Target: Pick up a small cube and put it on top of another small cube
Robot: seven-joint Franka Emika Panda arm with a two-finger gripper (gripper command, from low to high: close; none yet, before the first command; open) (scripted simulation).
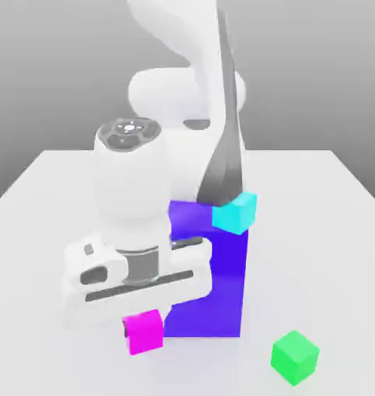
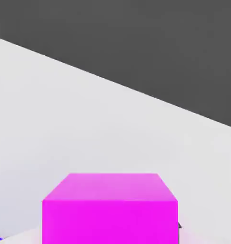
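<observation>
Green cube [image 1: 295, 356] nearest, on counter [image 1: 329, 232], exterior view's right. Magenta cube [image 1: 144, 332] clamped in nearly closed gripper [image 1: 141, 319], left of green, beside blue block [image 1: 221, 286].

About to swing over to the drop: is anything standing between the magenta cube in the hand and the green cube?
Nothing visible does. The magenta cube hangs in the hand, just in front of the big blue block. The green cube sits alone on the table toward the exterior view's right, with bare table between them.
</observation>
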